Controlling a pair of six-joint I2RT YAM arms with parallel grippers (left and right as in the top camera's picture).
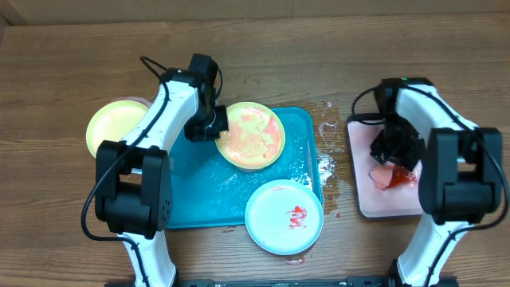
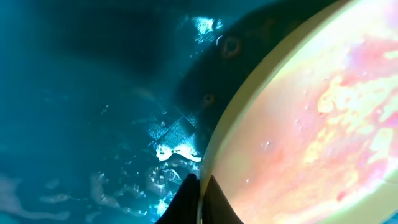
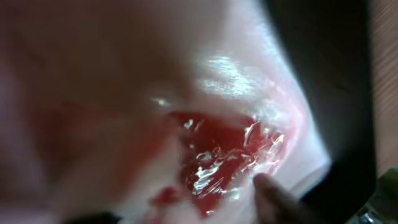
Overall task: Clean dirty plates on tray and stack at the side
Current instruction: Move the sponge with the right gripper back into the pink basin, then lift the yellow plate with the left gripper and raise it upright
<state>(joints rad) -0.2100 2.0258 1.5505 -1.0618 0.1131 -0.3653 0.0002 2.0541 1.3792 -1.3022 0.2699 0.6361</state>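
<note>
So the left hand (image 1: 205,123) is closed down tight, and from its wrist cam it looks pinched right on the left rim of the smeared yellow-green plate (image 1: 251,137). That plate is over the far middle part of the teal tray (image 1: 191,195). My guess is that it's being held up off the wet tray floor and moved. The orange-pink sauce film covers most of its face, so I'd call this one half done at best.

The right hand (image 1: 394,155) is off over the small pink tray (image 1: 362,199) at the right, just above a red-stained wipe (image 1: 389,177). Its wrist view is a blurry close-up of that soggy red lump, and I honestly can't tell whether the fingers are spread or gripping it. It reads like a parking spot for the dirty wipe, keeping the mess off the table (image 1: 48,80).

The pale blue plate (image 1: 284,217) is at the tray's near right corner, hanging over the rim, with a small red smear in the middle, so it looks like it hasn't been cleaned yet. A clean-looking yellow-green plate (image 1: 111,127) lies on the table left of the tray, partly under the left arm. It's probably the start of the stack.

There are water splashes (image 1: 328,131) on the table between the two trays, so things are slippery there.
</note>
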